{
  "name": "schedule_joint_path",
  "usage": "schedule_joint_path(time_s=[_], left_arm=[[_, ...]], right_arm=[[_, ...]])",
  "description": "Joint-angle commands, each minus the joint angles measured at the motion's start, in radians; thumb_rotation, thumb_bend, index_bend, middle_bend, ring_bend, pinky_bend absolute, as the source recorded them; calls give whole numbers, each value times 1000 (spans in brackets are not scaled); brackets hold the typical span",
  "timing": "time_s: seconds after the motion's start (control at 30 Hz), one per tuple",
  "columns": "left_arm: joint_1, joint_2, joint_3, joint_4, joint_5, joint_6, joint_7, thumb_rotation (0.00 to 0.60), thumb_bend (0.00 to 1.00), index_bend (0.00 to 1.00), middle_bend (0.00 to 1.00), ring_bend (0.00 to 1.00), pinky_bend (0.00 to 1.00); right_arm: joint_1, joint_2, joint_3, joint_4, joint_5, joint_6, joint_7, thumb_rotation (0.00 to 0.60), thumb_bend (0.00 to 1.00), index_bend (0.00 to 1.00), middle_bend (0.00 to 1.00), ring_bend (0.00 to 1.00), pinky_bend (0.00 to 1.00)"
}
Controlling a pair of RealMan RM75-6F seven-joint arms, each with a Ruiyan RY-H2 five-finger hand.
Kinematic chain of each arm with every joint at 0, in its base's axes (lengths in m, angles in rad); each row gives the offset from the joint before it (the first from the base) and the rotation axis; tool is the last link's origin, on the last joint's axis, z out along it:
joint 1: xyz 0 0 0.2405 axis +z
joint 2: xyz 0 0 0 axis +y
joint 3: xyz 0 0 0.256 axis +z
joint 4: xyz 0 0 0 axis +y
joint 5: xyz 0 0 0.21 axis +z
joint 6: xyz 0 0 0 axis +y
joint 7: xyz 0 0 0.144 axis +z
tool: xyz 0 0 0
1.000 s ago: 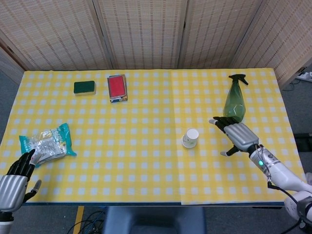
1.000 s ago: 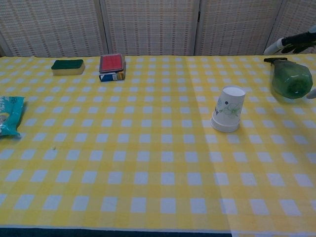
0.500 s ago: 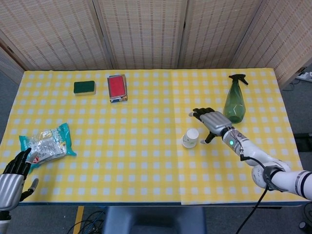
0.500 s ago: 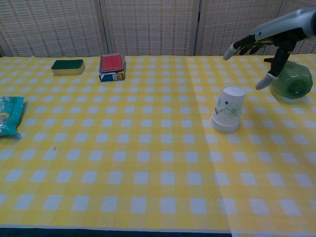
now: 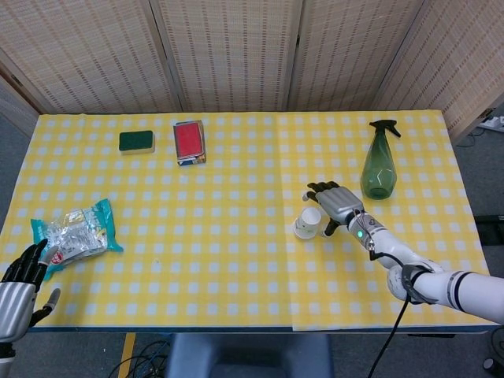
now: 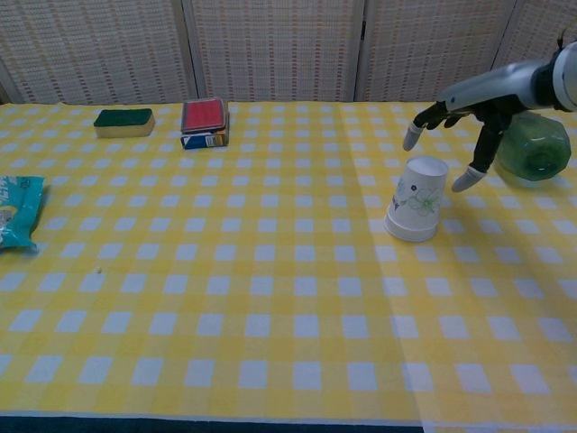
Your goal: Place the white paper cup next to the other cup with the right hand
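Observation:
A white paper cup [image 5: 308,223] [image 6: 417,199] with a faint green print stands upside down on the yellow checked tablecloth, right of centre. My right hand [image 5: 335,203] [image 6: 460,126] hovers just right of and above the cup, fingers spread and thumb hanging down, holding nothing. I cannot tell whether it touches the cup. My left hand [image 5: 20,287] shows at the near left corner, fingers apart and empty; the chest view does not show it. I see only one cup in either view.
A green spray bottle [image 5: 378,165] [image 6: 532,144] lies close behind my right hand. A green sponge [image 5: 136,142] [image 6: 124,122] and a red box [image 5: 190,142] [image 6: 204,122] lie at the far left. A teal snack bag [image 5: 75,232] [image 6: 16,212] lies near the left edge.
My right hand has swung left from beside the spray bottle and come down close to the cup. The left hand has slipped a little lower. The cup has not moved.

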Motion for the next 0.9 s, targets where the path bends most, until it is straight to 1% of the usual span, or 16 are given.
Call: schedule_joint_path(time_s=[0.03, 0.3, 0.47, 0.57, 0.9], left_arm=[[1, 1, 0, 0, 1, 1, -2, 600, 382, 9, 0, 49, 203], [2, 3, 2, 2, 4, 2, -8, 600, 381, 9, 0, 49, 203], [3, 6, 0, 5, 4, 5, -17, 600, 382, 9, 0, 49, 203], [5, 7, 1, 7, 5, 10, -23, 600, 382, 9, 0, 49, 203], [8, 8, 3, 10, 14, 18, -29, 600, 381, 0, 0, 49, 203]], right_arm=[[7, -11, -8, 7, 10, 10, -7, 600, 180, 199, 0, 0, 0], [17, -37, -10, 17, 25, 35, -13, 600, 186, 240, 0, 0, 0], [22, -57, -10, 26, 35, 55, -22, 600, 205, 301, 0, 0, 0], [25, -66, -9, 29, 44, 65, -27, 600, 211, 318, 1, 0, 0], [25, -67, -4, 18, 58, 106, -46, 600, 247, 399, 20, 0, 0]])
